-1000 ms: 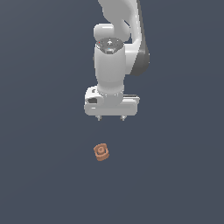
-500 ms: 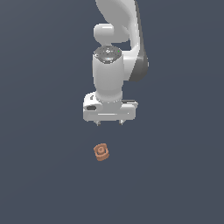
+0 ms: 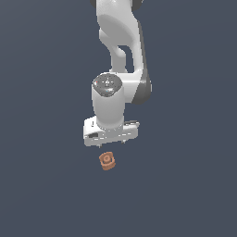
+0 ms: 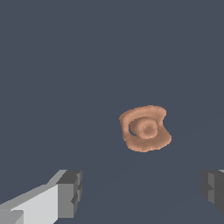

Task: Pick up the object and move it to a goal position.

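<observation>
The object (image 3: 107,160) is a small orange-brown blocky piece with a raised round ring on its upper face, lying on the dark grey floor. In the wrist view the object (image 4: 145,128) lies ahead of the two fingertips, apart from both. My white gripper (image 3: 111,143) hangs just above and slightly behind it, with only short finger stubs showing under the white hand. The gripper (image 4: 142,192) is open, its grey pads (image 4: 70,194) set wide apart with nothing between them.
A flat dark grey floor (image 3: 41,185) surrounds the object on all sides. The white arm (image 3: 121,41) rises behind the gripper toward the top of the exterior view.
The arm has come down and toward the exterior view's left, closing the gap between the gripper and the object. The object has stayed where it was.
</observation>
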You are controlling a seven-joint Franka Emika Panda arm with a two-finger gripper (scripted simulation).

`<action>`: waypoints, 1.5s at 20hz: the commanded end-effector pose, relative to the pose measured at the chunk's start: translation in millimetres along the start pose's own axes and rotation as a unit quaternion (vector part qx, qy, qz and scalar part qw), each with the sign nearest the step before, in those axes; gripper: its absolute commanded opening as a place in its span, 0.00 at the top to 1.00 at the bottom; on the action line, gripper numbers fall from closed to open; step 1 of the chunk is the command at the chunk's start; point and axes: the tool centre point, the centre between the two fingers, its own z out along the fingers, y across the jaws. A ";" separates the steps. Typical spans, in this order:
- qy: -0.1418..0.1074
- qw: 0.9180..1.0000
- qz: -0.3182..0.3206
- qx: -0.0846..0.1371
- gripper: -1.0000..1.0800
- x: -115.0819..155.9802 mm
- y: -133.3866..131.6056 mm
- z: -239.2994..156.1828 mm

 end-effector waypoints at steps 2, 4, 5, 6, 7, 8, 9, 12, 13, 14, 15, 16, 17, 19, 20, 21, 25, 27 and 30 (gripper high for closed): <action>-0.007 0.999 -0.032 0.002 0.04 9.9 10.1 20.0; -0.010 0.999 -0.046 0.003 0.04 14.0 14.9 29.8; -0.012 0.999 -0.053 0.004 0.04 15.7 17.1 34.2; -0.013 0.998 -0.059 0.004 0.04 17.2 19.1 38.3; -0.014 0.998 -0.064 0.005 0.04 18.6 20.9 42.1; -0.015 0.997 -0.069 0.005 0.04 19.7 22.5 45.5; -0.016 0.997 -0.073 0.006 0.04 20.7 24.0 48.6; -0.018 0.996 -0.083 0.007 0.04 22.8 27.4 55.8; -0.018 0.996 -0.086 0.008 0.04 23.3 28.2 57.4; -0.019 0.996 -0.087 0.008 0.04 23.6 28.8 58.7; -0.019 0.996 -0.089 0.008 0.04 23.9 29.3 59.6; -0.019 0.996 -0.089 0.008 0.04 24.0 29.5 60.2; -0.019 0.996 -0.090 0.008 0.04 24.1 29.6 60.4; -0.019 0.996 -0.088 0.008 0.04 23.3 29.3 60.2; -0.019 0.996 -0.088 0.008 0.04 23.3 29.3 61.4; -0.019 0.996 -0.088 0.008 0.04 23.2 29.4 63.4; -0.019 0.996 -0.088 0.008 0.04 22.4 29.0 79.2; -0.019 0.996 -0.089 0.008 0.04 21.6 28.8 91.3; -0.019 0.996 -0.089 0.008 0.04 20.7 28.6 105.3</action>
